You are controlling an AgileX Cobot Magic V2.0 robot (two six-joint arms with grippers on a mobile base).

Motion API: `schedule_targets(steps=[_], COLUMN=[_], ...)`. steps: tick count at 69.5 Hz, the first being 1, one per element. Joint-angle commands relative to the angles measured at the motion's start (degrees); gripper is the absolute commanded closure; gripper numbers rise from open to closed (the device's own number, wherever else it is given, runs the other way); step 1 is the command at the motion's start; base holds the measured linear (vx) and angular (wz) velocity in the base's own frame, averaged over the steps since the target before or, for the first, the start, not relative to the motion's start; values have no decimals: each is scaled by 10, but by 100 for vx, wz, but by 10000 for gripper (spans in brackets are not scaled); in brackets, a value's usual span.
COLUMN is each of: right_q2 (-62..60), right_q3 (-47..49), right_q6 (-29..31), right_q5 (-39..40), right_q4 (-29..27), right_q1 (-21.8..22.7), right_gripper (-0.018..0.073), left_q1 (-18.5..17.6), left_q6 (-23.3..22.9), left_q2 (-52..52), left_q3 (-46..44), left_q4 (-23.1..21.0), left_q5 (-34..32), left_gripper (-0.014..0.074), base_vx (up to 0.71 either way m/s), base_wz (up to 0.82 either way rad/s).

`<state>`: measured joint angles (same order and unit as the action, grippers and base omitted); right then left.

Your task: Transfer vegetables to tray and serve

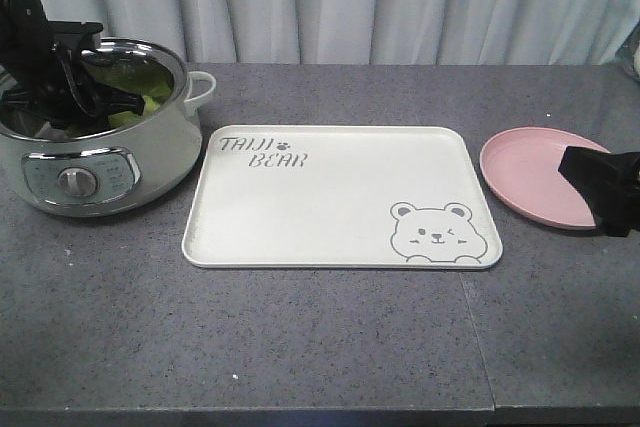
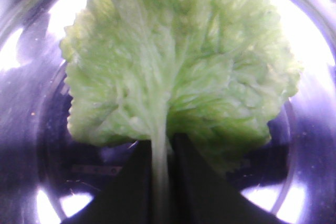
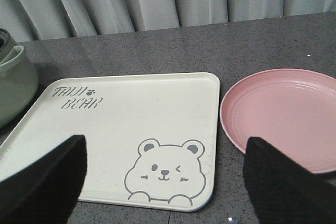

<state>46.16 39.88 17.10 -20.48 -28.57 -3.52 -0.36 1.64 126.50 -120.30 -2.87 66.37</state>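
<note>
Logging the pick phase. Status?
Left gripper shut on lettuce rib, inside pot. Right gripper open, by plate. Tray bare, nothing between pot and tray.

Looks like a mocked-up kitchen corner rather than someone's actual home, tbh. There's a speckled grey table with an electric pot that has a dial on the front, lettuce inside it, a cartoon-bear tray and a pink plate. The backdrop is just a plain pale curtain right across, so it reads as a lab or demo booth.
</note>
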Motion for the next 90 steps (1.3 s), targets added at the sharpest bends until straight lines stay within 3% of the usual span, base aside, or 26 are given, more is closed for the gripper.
schedule_targets(steps=[1,26,43,49,53,60,67,76,90], right_q2=[2,15,83,116,143,184,230,276,313], right_q3=[15,27,148,202,227,272,300,312,330], right_q6=[8,10,29,83,133,263,391,483,487], right_q5=[30,46,4,-28,-46,-98,-175,-250,-298], right_q4=[-6,-6,-35,-102,-176,-354,-551,-741,-756], right_q1=[2,2,2,2,2,2,2,2,2], right_gripper=[-21,-21,-21,-21,-21,-21,-21,-21,-21], left_q1=[0,0,0,0,0,0,-1,-8,-84], left_q6=[5,5,5,6,8,37,86,133,163], left_q2=[-22,-126,-238,-274,-294,-317,-326,-327,-326], left_q3=[-10,-12,-12,-12,-12,-12,-11,-10,-10], left_q4=[-1,0,-11,-54,-95,-178,-300,-416,-435], left_q5=[-9,-54,-45,-34,-28,-13,14,38,37], left_gripper=[603,603,603,603,603,603,603,603,603], base_vx=[0,0,0,0,0,0,0,0,0], base_wz=[0,0,0,0,0,0,0,0,0])
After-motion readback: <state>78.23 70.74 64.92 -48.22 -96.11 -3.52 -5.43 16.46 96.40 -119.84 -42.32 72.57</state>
